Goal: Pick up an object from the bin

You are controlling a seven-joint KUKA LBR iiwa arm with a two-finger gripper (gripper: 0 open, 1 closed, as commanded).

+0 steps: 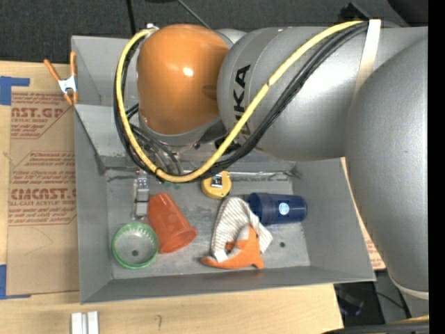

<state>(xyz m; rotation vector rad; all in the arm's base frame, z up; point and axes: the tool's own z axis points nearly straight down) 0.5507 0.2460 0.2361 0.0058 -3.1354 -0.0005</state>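
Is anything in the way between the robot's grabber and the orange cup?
Nothing visible is. The gripper hangs just by the upper left end of the orange cup, which lies on its side. The green cup sits lower left, not between them.

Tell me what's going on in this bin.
A robot arm reaches in from the right over a grey bin, set to pick something up. Its hand is low on the bin's left side, beside an orange cup lying tipped over, with a green cup just below. A yellow tape measure, a blue bottle and a white and orange work glove lie to the right. Nothing looks lifted yet.
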